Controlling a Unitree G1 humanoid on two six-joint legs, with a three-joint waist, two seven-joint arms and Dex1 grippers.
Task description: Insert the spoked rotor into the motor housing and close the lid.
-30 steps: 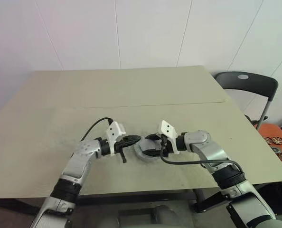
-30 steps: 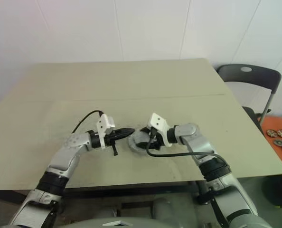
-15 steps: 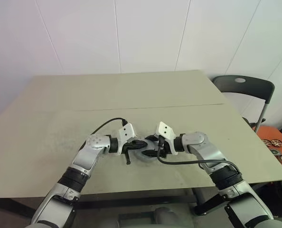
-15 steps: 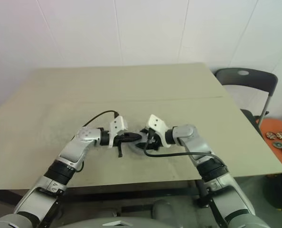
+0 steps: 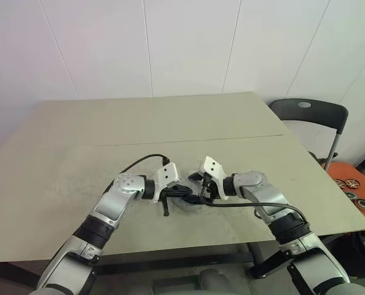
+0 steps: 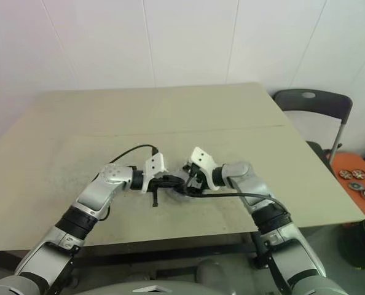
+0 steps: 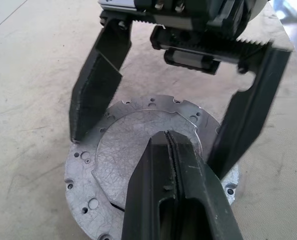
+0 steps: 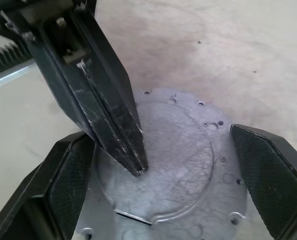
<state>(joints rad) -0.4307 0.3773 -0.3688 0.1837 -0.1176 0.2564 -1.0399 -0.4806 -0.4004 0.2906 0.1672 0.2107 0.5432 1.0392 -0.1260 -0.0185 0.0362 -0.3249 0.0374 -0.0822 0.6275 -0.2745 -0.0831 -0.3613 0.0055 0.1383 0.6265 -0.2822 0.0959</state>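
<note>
Near the front of the table the pale-grey lid [image 7: 133,150] lies flat on top of the squat silver motor housing [image 5: 188,204], covering its inside. My left gripper [image 7: 167,136] is shut, empty, its tip resting on or just above the lid's raised centre [image 8: 173,145]. From the opposite side my right gripper [image 8: 171,175] stands open, one finger on each side of the lid, gripping nothing. Both grippers meet over the housing in the head views, left gripper [image 5: 180,190] and right gripper [image 5: 196,195]. The spoked rotor is hidden.
The beige table [image 5: 170,123] stretches bare behind the grippers, with a seam across its middle. A black folding chair [image 5: 305,112] stands past the table's right edge. On the floor at the right lies an orange tray [image 5: 354,190] with several round parts.
My left gripper has swung right, from beside the housing to over the lid's centre. The right gripper's fingers have spread wider around the lid. The camera has shifted a little.
</note>
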